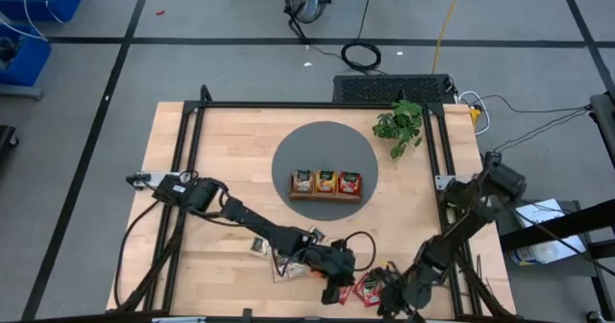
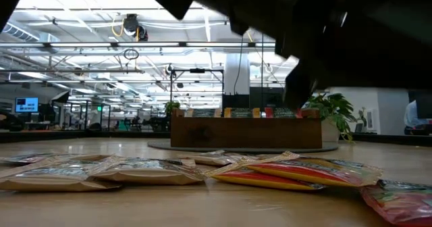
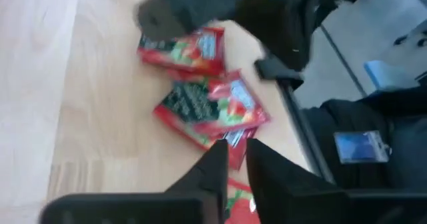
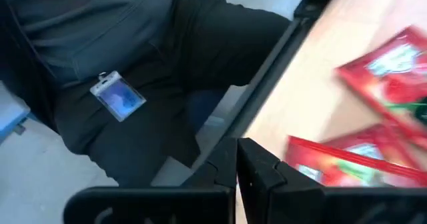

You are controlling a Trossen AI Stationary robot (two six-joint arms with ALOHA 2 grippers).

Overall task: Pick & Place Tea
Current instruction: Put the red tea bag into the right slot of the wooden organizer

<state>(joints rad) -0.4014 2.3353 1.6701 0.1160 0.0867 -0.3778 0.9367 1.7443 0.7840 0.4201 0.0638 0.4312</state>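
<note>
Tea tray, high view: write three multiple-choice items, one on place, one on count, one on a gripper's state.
1. The wooden tray stands:
A. on the grey round mat
B. at the table's front edge
C. on the floor

2. Sachets in the tray:
A. one
B. three
C. five

3. The right gripper is:
A. wide open
B. shut
C. clamped on the plant

Answers: 1 A, the mat shows all round the tray; 2 B, one sachet per compartment; 3 B, its fingers meet in the right wrist view.
</note>
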